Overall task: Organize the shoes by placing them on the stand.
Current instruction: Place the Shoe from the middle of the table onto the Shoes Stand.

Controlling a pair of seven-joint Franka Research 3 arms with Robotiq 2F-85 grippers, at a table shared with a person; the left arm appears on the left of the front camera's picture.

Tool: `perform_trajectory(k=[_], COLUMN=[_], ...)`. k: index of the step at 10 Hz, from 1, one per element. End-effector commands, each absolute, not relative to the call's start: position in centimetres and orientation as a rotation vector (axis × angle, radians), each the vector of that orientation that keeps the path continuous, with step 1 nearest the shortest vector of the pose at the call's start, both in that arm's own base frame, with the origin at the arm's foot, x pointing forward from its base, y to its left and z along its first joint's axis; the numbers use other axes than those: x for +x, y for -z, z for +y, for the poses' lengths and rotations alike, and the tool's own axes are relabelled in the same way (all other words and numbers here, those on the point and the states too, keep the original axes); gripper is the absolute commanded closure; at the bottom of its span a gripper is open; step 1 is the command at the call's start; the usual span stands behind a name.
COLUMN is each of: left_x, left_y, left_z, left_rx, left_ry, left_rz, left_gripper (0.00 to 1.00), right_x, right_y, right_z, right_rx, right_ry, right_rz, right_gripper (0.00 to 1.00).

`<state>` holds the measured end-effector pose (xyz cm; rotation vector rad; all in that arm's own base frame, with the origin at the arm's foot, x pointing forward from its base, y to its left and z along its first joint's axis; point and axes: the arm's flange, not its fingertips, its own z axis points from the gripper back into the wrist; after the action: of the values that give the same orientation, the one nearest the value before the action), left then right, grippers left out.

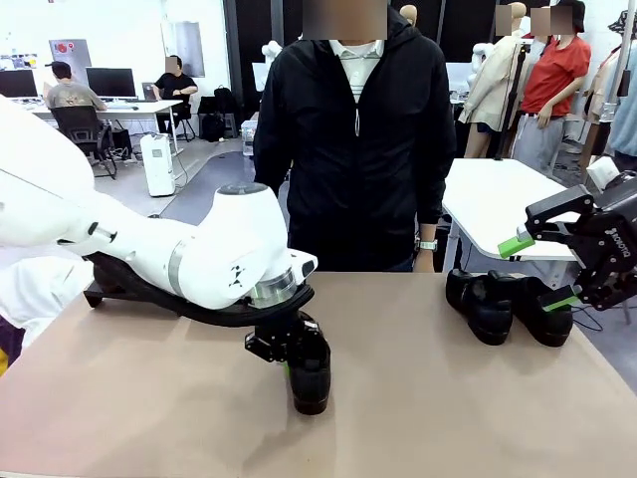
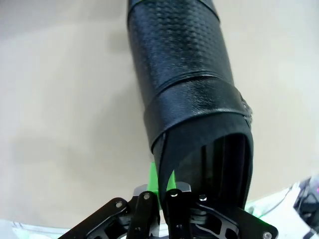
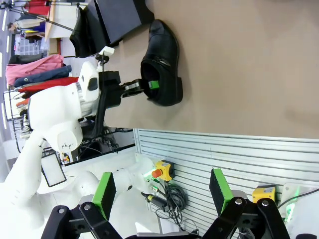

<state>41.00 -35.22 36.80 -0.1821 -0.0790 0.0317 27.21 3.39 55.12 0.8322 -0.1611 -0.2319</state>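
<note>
Left end effector (image 2: 162, 181) pinches the heel rim of one shoe (image 1: 311, 383), mid-desk (image 1: 448, 418), near my side. Leather looks stiff and glossy, likely slippery, so I'd keep the rim grip. Right end effector (image 1: 539, 273) is wide and empty, beside two more shoes (image 1: 508, 309).

Black-jacketed person (image 1: 353, 149), tan table (image 1: 448, 398), possibly a wristwatch (image 1: 427, 245)
</note>
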Motion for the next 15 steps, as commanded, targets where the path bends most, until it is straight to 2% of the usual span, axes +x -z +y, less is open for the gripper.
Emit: perform_trajectory(k=[1, 4, 6, 8, 9, 10, 11, 15], left_x=[39.2, 34.5, 33.2, 33.9, 34.3, 34.4, 33.2, 33.2], left_y=[-41.6, -48.2, -50.4, -51.2, -50.6, -49.9, -51.3, -51.3], left_z=[-33.6, -26.5, -19.3, -8.9, -4.5, -1.9, -7.6, -7.6], left_rx=[-0.224, -0.170, -0.066, 0.013, -0.013, -0.122, 0.003, 0.003], left_ry=[0.152, 0.360, 0.283, 0.319, 0.386, 0.406, 0.319, 0.319], left_rz=[-0.074, -0.149, -0.321, -0.382, -0.383, -0.361, -0.348, -0.348], left_gripper=[1.00, 1.00, 1.00, 1.00, 1.00, 1.00, 1.00, 1.00], right_x=[27.4, 27.4, 27.4, 27.4, 27.4, 27.4, 27.4, 27.4], right_y=[-55.3, -55.3, -55.3, -55.3, -55.3, -55.3, -55.3, -55.3], right_z=[3.2, 3.2, 3.2, 3.2, 3.2, 3.2, 3.2, 3.2], right_rx=[0.857, 0.857, 0.857, 0.857, 0.857, 0.857, 0.857, 0.857], right_ry=[0.206, 0.206, 0.206, 0.206, 0.206, 0.206, 0.206, 0.206], right_rz=[-0.169, -0.169, -0.169, -0.169, -0.169, -0.169, -0.169, -0.169], right_gripper=[0.00, 0.00, 0.00, 0.00, 0.00, 0.00, 0.00, 0.00])
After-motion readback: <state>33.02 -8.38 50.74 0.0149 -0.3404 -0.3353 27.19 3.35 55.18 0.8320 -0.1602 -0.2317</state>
